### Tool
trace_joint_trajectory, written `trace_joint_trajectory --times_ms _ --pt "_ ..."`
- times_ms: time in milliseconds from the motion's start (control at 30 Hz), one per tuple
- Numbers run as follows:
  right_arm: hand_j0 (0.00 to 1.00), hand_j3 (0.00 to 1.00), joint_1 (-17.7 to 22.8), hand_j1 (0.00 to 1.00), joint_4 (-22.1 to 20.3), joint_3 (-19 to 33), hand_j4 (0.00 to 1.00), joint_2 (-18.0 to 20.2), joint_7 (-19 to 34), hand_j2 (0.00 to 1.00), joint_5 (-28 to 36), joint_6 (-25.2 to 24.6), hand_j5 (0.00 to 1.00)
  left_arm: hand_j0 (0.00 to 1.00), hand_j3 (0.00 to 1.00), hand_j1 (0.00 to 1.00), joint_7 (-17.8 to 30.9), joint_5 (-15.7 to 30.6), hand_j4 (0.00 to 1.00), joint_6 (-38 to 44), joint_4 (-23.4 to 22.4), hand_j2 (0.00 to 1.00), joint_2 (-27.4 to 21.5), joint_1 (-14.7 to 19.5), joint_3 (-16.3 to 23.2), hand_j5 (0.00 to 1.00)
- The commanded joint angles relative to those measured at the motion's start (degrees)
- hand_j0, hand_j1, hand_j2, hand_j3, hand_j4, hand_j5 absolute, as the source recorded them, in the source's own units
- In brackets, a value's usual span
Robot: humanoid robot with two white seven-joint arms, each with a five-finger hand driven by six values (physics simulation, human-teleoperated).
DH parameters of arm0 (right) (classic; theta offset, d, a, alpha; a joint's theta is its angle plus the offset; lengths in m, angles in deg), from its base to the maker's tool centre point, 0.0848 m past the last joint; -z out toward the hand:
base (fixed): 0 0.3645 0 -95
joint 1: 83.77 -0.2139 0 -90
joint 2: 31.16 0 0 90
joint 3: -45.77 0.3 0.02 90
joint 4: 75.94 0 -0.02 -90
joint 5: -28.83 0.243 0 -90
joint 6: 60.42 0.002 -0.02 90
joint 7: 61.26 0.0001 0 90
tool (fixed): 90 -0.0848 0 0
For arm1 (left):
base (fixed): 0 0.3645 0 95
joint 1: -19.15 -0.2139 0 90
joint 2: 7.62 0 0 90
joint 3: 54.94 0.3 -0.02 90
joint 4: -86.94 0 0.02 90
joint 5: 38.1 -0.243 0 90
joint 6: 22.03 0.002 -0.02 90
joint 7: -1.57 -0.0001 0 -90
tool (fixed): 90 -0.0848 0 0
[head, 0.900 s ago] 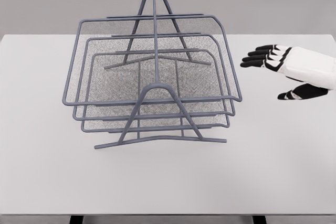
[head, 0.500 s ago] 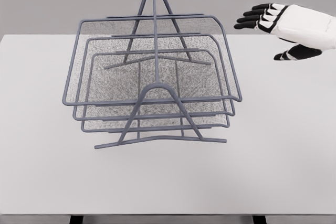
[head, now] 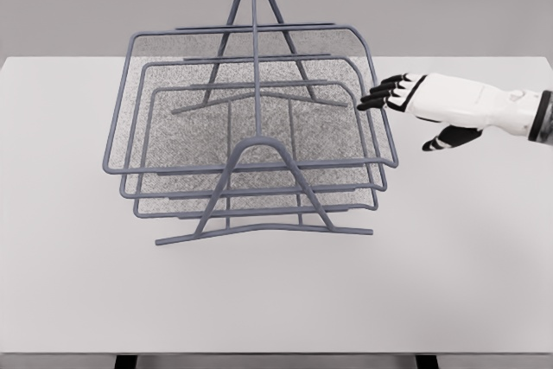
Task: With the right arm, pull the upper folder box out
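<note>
Fingers (head: 380, 94) of our right hand (head: 428, 103), spread and holding nothing, have dropped from 2 o'clock to the right rim of the top tray (head: 251, 164), mid-table (head: 467, 248), so we judge a grasp is next.

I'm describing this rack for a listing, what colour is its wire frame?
The stacked tray rack has a slate blue-grey frame with fine grey mesh, clearest in the head view.
</note>
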Motion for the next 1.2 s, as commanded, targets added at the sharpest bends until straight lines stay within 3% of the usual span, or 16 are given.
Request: trace_joint_trajectory --times_ms 0,233,1167 --pt "1.0 1.0 0.0 1.0 -0.05 -0.57 1.0 -0.3 0.05 1.0 -0.89 0.12 1.0 1.0 1.0 1.0 0.0 0.02 1.0 0.02 0.01 1.0 0.0 0.0 0.01 1.0" --pt "1.0 1.0 0.53 1.0 0.21 -1.45 1.0 -0.13 0.05 1.0 -2.91 0.12 1.0 1.0 1.0 1.0 0.0 0.02 1.0 0.02 0.01 1.0 0.0 0.0 -0.08 1.0" --pt "1.0 1.0 0.79 1.0 0.21 -0.48 1.0 10.95 -0.12 1.0 -0.98 0.12 1.0 1.0 1.0 1.0 0.0 0.02 1.0 -0.07 0.01 1.0 0.0 0.0 0.01 1.0"
